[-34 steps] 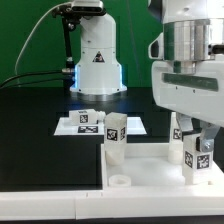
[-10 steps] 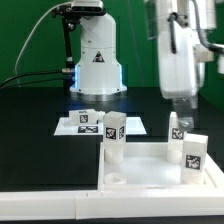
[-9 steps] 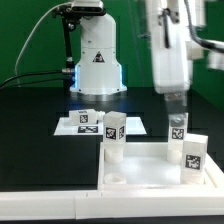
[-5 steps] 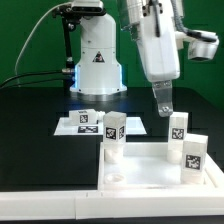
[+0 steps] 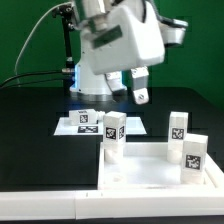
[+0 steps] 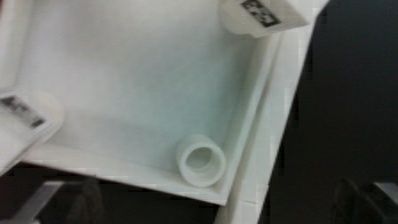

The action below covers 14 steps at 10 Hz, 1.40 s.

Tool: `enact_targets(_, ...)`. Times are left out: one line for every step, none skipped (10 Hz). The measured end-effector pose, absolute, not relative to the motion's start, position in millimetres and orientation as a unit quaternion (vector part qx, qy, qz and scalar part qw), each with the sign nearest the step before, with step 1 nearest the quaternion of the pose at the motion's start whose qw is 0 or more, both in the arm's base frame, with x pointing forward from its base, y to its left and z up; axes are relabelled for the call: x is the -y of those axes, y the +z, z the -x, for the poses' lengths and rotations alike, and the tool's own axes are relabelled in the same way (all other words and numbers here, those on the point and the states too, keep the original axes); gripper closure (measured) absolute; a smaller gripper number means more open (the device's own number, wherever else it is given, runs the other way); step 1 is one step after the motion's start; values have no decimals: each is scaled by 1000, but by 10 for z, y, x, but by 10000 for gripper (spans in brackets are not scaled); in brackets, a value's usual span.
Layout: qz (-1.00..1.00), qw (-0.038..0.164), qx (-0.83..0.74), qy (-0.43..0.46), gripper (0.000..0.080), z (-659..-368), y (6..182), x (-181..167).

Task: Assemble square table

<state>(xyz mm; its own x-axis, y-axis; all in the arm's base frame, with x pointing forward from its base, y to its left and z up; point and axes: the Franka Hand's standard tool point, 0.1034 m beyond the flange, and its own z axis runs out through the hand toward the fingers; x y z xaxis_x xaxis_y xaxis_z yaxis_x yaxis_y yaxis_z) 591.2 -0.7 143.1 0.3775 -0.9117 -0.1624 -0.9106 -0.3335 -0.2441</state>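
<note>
Arm raised, tilted, gripper (image 5: 139, 93) empty

Arm (image 5: 118, 42) motion-blurred, fingers (image 5: 140, 88) indistinct

A black table (image 5: 35, 140) carries the white square tabletop (image 5: 150, 172) at the near edge, rim up, with three tagged legs (image 5: 114, 136) standing in its corners and one round socket (image 5: 117, 179) bare. Behind it the marker board (image 5: 70, 123) lies flat on the table, beside the arm's white base (image 5: 97, 60).
</note>
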Motion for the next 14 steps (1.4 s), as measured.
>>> enact_targets(835, 138, -532, -13, 151, -5817, 1468, 45)
enact_targets(850, 135, -508, -15, 151, -5804, 1450, 29)
enact_targets(850, 134, -509, -15, 151, -5808, 1437, 39)
enact_targets(850, 134, -509, -15, 151, -5806, 1435, 38)
enact_targets(855, 140, -499, -2, 151, -5760, 1397, 63)
enact_targets(860, 157, -484, 37, 151, -5619, 1293, 289)
enact_targets(855, 169, -485, 76, 151, -5466, 1177, 613)
enact_targets(857, 179, -475, 90, 151, -5343, 1071, 828)
enact_targets(848, 180, -489, 97, 151, -5154, 945, 1004)
enact_targets(843, 166, -506, 80, 151, -5070, 879, 1039)
enact_targets(845, 165, -502, 82, 151, -5049, 875, 983)
enact_targets(844, 164, -503, 82, 151, -5047, 864, 1000)
enact_targets(844, 164, -504, 83, 151, -5043, 860, 1003)
enact_targets(846, 175, -495, 95, 151, -4980, 825, 989)
